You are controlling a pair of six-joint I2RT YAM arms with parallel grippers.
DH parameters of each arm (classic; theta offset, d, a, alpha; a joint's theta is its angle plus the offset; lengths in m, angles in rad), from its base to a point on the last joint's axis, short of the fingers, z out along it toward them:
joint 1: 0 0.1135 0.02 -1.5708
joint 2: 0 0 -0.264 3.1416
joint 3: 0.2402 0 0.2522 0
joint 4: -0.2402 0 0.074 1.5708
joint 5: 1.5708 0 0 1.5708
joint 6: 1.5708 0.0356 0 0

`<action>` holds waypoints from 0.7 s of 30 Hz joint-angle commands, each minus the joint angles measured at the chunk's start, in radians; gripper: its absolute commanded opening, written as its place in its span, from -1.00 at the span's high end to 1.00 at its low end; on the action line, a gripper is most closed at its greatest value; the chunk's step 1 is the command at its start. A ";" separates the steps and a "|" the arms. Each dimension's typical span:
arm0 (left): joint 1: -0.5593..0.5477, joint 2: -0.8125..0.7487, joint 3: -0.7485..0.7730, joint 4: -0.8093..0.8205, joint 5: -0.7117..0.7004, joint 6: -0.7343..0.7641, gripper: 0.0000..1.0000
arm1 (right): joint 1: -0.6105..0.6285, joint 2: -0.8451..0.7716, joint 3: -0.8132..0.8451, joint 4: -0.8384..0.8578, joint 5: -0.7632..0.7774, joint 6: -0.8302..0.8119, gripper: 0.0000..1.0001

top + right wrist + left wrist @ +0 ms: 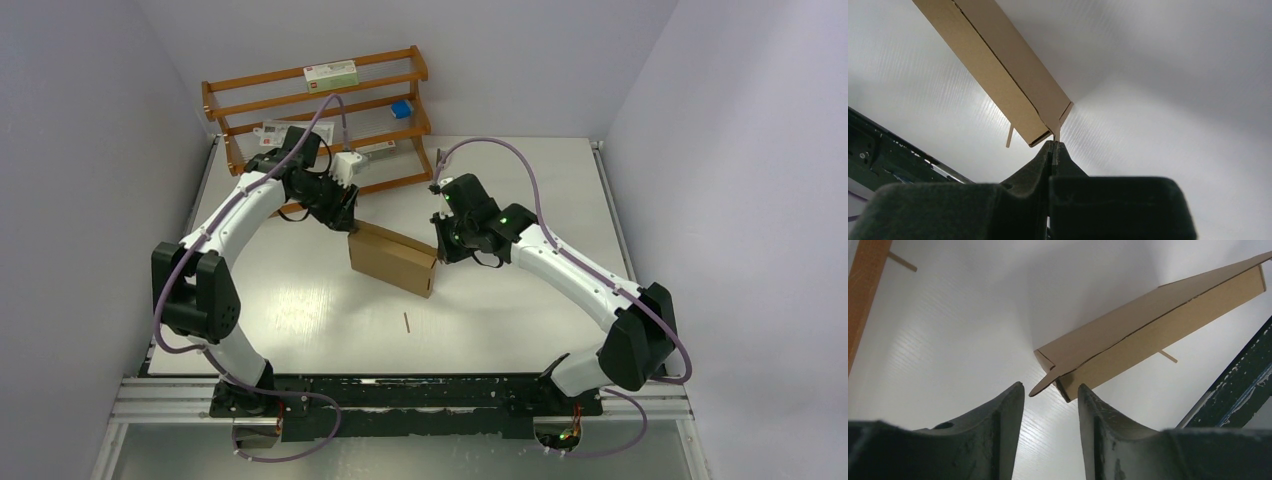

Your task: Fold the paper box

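Paper box (390, 260) sits roughly mid-tabletop (300, 310), between the two arms. It's plain brown cardboard, in a shallow mailer shape and lying at an angle to the table edges.

Right pincer (1053, 146) is squeezed all the way together on a thin tab (1056, 134) sticking out at the box's end corner. In the right wrist view the cardboard edge runs right into the seam between the fingers, so it's got hold of the box there.

Left pincer (1050, 390) is at the opposite end, toward the back, and it's spread apart with a clear gap between the fingers (998, 435). A little rounded corner flap (1044, 382) of the box pokes toward that gap, just ahead of the tips. I can't tell if it's actually touching either finger, but nothing's pinched. From that same view you can see a seam running along the box's long side, lid panel over side wall.

Other stuff around: a small stick (406, 321) lies on the tabletop in front of the box, apart from it. At the back there's a wooden rack (240, 110) with a white carton (330, 73) on the top rail and a tiny blue box (401, 108) one level down — both well apart from the cardboard.
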 commanded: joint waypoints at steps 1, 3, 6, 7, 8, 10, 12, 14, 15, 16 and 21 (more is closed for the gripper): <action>-0.011 0.005 0.025 0.021 0.074 0.047 0.12 | 0.003 0.013 0.030 -0.016 -0.009 -0.024 1.00; -0.012 0.006 0.027 0.028 0.087 0.048 0.29 | 0.006 0.016 0.034 -0.017 -0.007 -0.027 1.00; -0.015 -0.002 0.020 0.031 0.099 0.047 0.50 | 0.007 0.017 0.040 -0.019 -0.004 -0.032 1.00; -0.016 -0.007 0.015 0.032 0.097 0.044 0.57 | 0.007 0.016 0.043 -0.021 0.002 -0.031 1.00; -0.017 -0.016 0.009 0.034 0.097 0.038 0.63 | 0.006 0.014 0.043 -0.020 0.007 -0.031 1.00; -0.020 -0.040 -0.012 0.049 0.102 0.028 0.71 | 0.008 0.012 0.044 -0.017 0.016 -0.034 1.00; -0.023 -0.064 -0.035 0.065 0.094 0.009 0.76 | 0.008 0.015 0.046 -0.016 0.025 -0.034 1.00; -0.028 -0.085 -0.056 0.072 0.070 -0.016 0.82 | 0.009 0.019 0.053 -0.015 0.033 -0.035 1.00; -0.030 -0.096 -0.070 0.074 0.062 -0.024 0.84 | 0.009 0.020 0.055 -0.012 0.034 -0.035 1.00; -0.033 -0.111 -0.089 0.081 0.058 -0.036 0.86 | 0.011 0.020 0.058 -0.007 0.034 -0.037 1.00; -0.053 -0.186 -0.182 0.136 0.006 -0.174 0.89 | 0.013 0.035 0.078 0.014 0.075 -0.046 1.00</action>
